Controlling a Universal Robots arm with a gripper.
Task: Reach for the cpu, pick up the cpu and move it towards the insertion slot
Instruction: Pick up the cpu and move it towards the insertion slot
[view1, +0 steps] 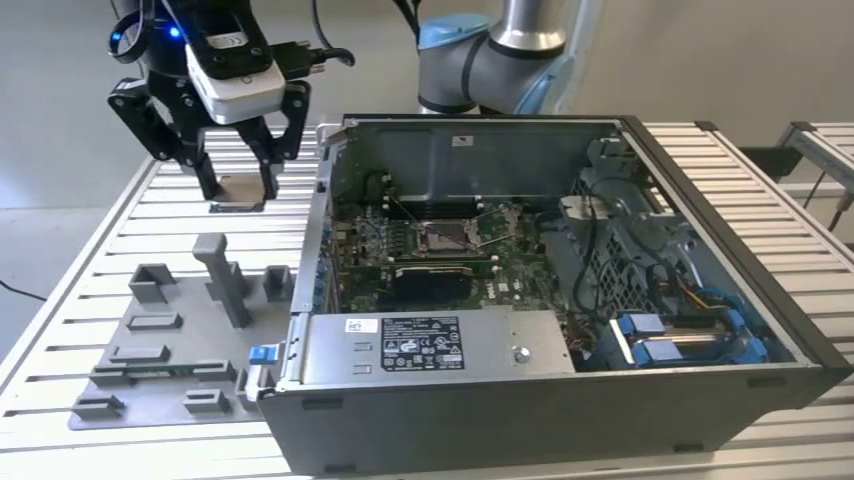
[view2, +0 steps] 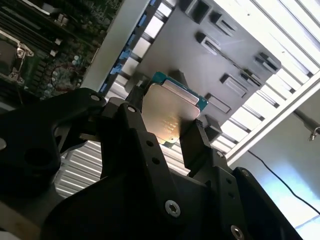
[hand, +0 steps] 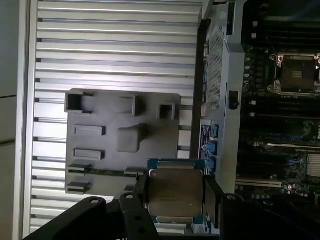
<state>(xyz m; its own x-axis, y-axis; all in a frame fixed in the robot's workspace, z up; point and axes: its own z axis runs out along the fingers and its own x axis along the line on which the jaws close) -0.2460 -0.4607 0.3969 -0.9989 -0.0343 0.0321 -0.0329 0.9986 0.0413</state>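
- My gripper (view1: 240, 190) is closed on the cpu (hand: 175, 192), holding it above the slatted table (view1: 80, 270).
- The insertion slot (view1: 447, 236) sits well apart, inside the open computer case (view1: 561, 400).

Slatted alu table (view1: 107, 225), pale grey floor (view1: 54, 120) behind, bright daylight; 2nd slatted table (view1: 827, 140) at exterior view's right.

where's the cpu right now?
The cpu is clamped in the hand, raised above the slatted table at the exterior view's left, outside the computer case and above the grey fixture plate.
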